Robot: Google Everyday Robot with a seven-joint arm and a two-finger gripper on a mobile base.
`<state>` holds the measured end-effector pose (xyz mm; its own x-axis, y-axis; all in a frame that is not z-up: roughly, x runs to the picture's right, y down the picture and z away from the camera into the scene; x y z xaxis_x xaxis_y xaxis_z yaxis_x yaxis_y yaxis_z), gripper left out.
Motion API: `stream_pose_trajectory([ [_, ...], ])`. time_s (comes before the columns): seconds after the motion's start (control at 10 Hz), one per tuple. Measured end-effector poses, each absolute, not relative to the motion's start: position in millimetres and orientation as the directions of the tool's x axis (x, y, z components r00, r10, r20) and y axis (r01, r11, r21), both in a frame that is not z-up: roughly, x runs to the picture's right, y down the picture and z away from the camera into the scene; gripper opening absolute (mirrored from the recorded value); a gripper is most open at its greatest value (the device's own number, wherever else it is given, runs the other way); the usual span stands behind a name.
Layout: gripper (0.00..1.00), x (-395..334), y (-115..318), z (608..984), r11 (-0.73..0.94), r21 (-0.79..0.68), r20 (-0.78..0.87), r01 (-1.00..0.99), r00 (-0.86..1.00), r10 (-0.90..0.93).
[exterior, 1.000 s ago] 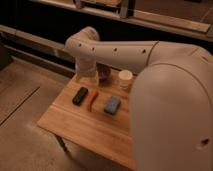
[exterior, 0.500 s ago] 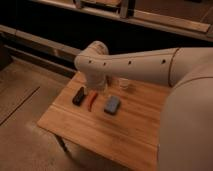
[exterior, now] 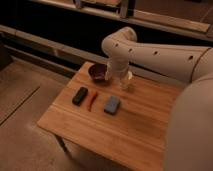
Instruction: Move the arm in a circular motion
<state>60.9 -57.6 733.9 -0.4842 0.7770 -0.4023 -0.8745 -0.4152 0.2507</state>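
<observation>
The arm [exterior: 165, 60] is large, smooth and cream-white with small dark holes. It reaches in from the right, bends at a rounded elbow [exterior: 120, 42] and points down over the back of the wooden table [exterior: 130, 135]. Its short end with the gripper [exterior: 116, 75] hangs well above the table, between a dark bowl [exterior: 97, 73] and a pale cup [exterior: 126, 81]. The arm's thick near segment fills the right edge of the view and hides the table's right side.
On the table in front of the gripper lie a black flat object [exterior: 80, 95], a thin red object [exterior: 92, 101] and a blue-grey block [exterior: 112, 105]. A dark shelf rail [exterior: 50, 47] runs behind the table. The floor [exterior: 25, 115] lies to the left.
The elbow and the downward end have swung to the right and slightly back over the table. The dark bowl, earlier covered by the arm, now shows. The table objects have not moved.
</observation>
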Motion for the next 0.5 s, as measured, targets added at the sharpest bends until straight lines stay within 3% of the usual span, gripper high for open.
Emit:
stream_pose_trajectory([
  [0.5,0.65,-44.9,-92.2,736.4,-0.235,0.158,-0.423,-0.959,-0.281,0.861],
])
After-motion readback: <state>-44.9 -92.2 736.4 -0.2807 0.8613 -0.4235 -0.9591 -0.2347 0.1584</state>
